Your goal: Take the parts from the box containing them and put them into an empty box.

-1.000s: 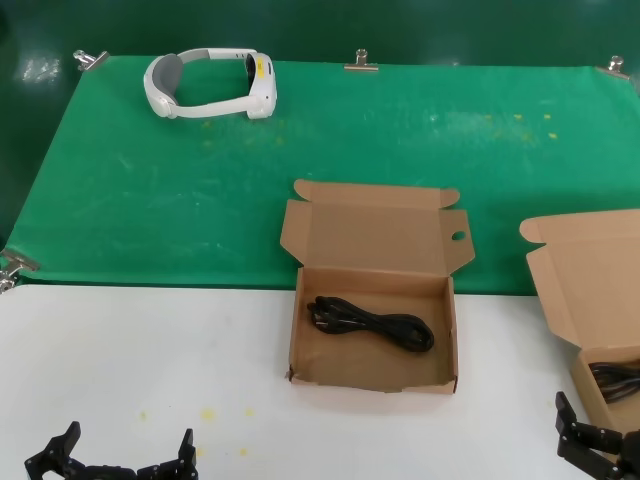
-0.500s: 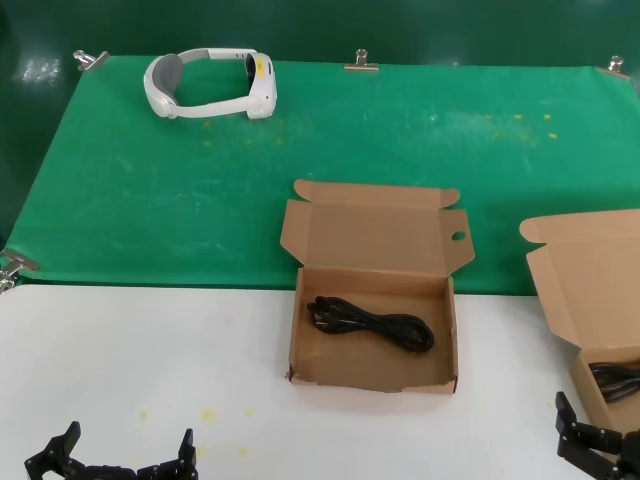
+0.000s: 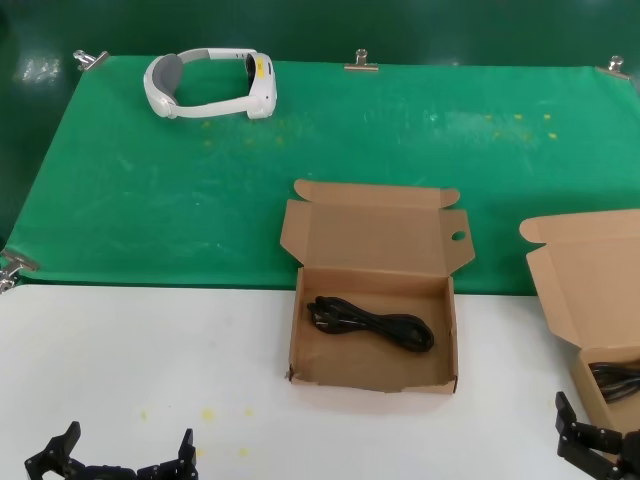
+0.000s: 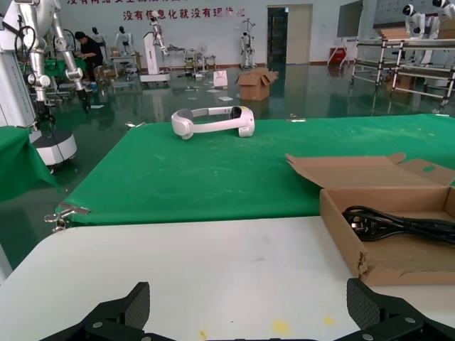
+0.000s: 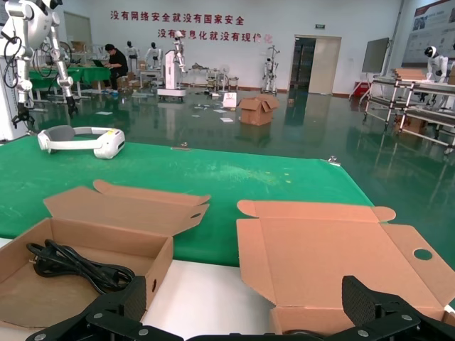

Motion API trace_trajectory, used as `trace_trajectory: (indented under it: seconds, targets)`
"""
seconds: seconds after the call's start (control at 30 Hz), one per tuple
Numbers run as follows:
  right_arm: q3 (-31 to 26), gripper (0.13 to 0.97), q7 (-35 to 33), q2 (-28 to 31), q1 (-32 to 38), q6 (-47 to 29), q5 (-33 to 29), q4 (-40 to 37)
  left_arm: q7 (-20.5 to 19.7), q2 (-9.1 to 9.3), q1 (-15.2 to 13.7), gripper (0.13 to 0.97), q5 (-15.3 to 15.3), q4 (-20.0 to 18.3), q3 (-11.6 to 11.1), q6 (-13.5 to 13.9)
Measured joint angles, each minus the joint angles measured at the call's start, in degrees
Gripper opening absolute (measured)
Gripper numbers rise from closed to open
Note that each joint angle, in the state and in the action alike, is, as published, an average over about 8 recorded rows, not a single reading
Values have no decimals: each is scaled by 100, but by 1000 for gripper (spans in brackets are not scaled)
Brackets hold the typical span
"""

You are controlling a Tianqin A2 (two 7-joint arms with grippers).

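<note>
"Grippers first – how do they stand?"

"Right gripper hangs low at the near right, just on the near side of the right box, with its fingers spread wide and nothing between them. Left gripper sits low at the near left over the white table, equally wide and empty, well apart from both boxes."

"And the parts?"

"One black cord lies across the floor of the centre box, whose lid stands open with a round hole in a side flap. More cords show in the right box, at the very edge of the head view, so I cannot count them."

"So I'd guess the right arm reaches in next. What worries you?"

"Mostly the box wall. The cords lie low behind the near wall, and a wide-spread finger coming down close to it could pinch cardboard instead of cord, or shove the light box along the table."

"Anything else?"

"The coils look glossy and loose. A grip on one loop could let the rest unwind and trail – then it may snag the rim on the way across. The white headset on the far green mat is well out of the way."
</note>
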Motion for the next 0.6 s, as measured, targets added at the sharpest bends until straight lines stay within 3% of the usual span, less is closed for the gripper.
trace_trajectory:
  seconds: [0.6]
  targets:
    - [0, 966, 0, 0, 0, 0, 0, 0, 0, 0, 0, 966, 0, 0, 0, 0]
